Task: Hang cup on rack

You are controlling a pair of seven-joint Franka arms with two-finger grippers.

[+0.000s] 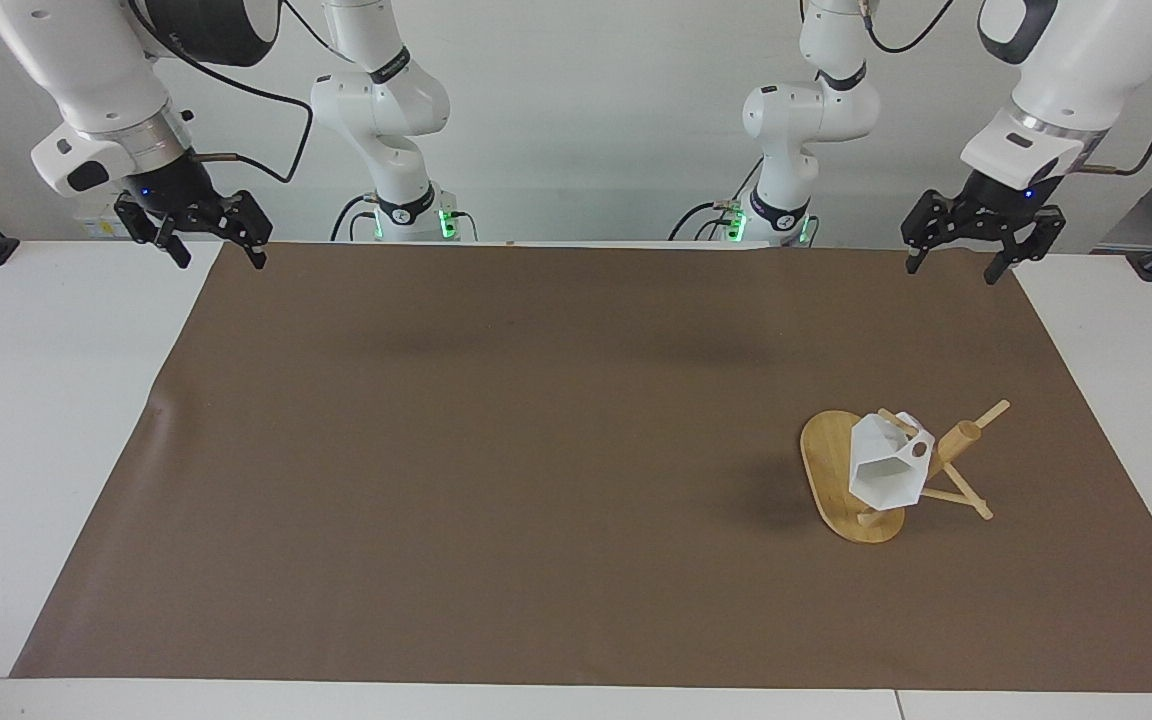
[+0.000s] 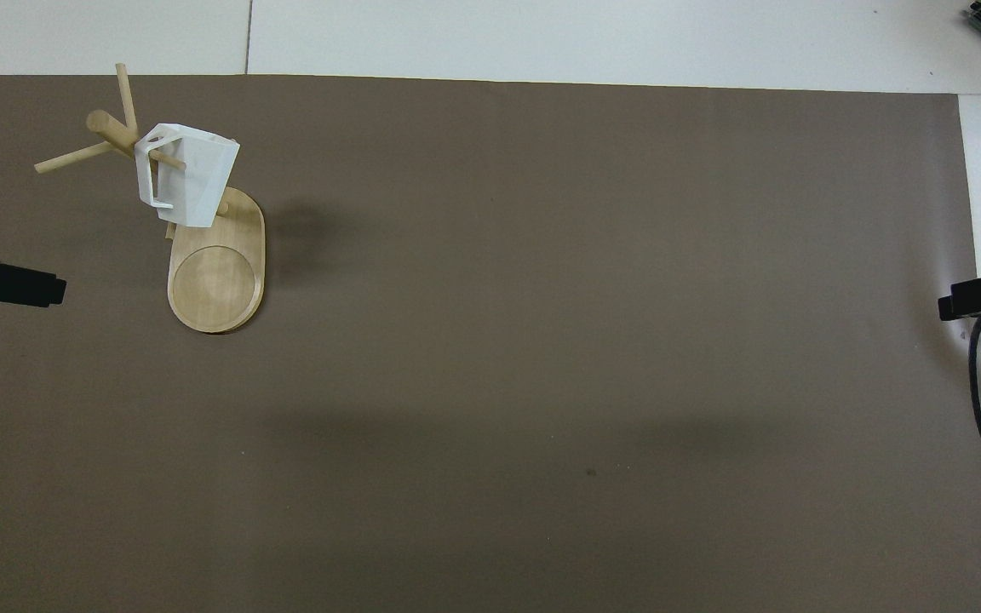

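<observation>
Cup (image 1: 888, 468) hangs on rack (image 1: 841, 480) peg; judged light, rigid, slick; grip rim at 12 o'clock. Left gripper (image 1: 970, 252) and right gripper (image 1: 208, 245): spread wide, empty.

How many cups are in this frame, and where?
1. The cup hangs by its handle on a peg of the rack, toward the left arm's end of the table. Both grippers, left and right, hold nothing. No other cup shows.
</observation>
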